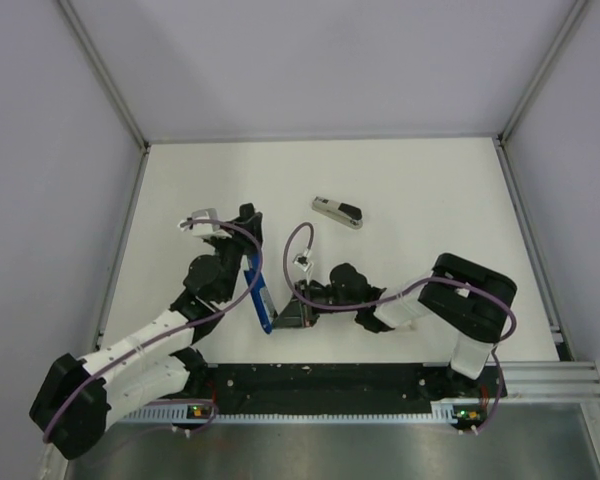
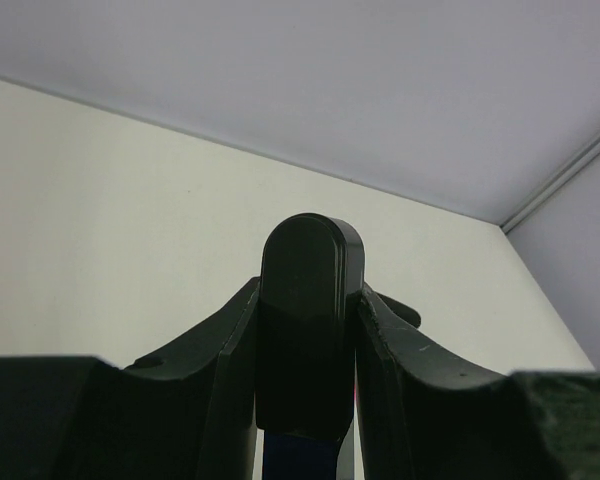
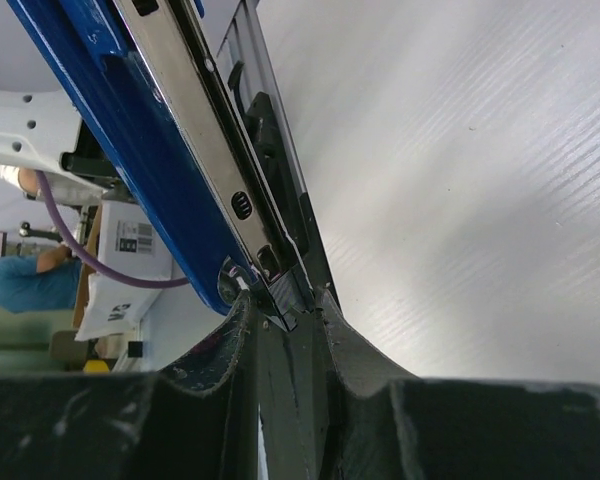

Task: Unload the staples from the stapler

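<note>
A blue stapler (image 1: pixel 261 297) is held up between both grippers near the table's front middle. My left gripper (image 1: pixel 247 256) is shut on the stapler's black rounded end (image 2: pixel 310 280), with the blue body (image 2: pixel 298 458) just below. My right gripper (image 1: pixel 302 306) is shut on the end of the stapler's silver magazine rail. In the right wrist view the blue cover (image 3: pixel 120 120) and the silver magazine rail (image 3: pixel 185 110) run up and to the left. I cannot see any staples.
A small silver and black object (image 1: pixel 337 211) lies on the white table (image 1: pixel 430 200) behind the grippers. Grey walls enclose the table on three sides. A metal rail (image 1: pixel 540 375) runs along the front right edge.
</note>
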Available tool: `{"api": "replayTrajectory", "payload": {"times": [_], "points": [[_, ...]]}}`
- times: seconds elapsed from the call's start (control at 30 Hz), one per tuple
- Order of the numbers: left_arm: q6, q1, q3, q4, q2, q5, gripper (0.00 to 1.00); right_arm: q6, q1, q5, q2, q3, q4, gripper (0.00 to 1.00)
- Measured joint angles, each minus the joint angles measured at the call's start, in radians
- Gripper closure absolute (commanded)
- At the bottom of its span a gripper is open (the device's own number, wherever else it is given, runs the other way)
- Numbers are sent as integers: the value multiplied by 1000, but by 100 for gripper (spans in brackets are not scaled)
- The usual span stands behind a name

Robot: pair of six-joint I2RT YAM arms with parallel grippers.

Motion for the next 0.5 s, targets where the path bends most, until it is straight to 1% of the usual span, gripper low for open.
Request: {"api": "replayTrajectory", "payload": {"times": [0.27, 0.5], "points": [[34, 0, 13, -7, 76, -55, 100, 27, 5, -13, 49, 48, -41, 100], [87, 0, 68, -68, 171, -108, 100, 87, 5, -29, 103, 105, -80, 100]]}}
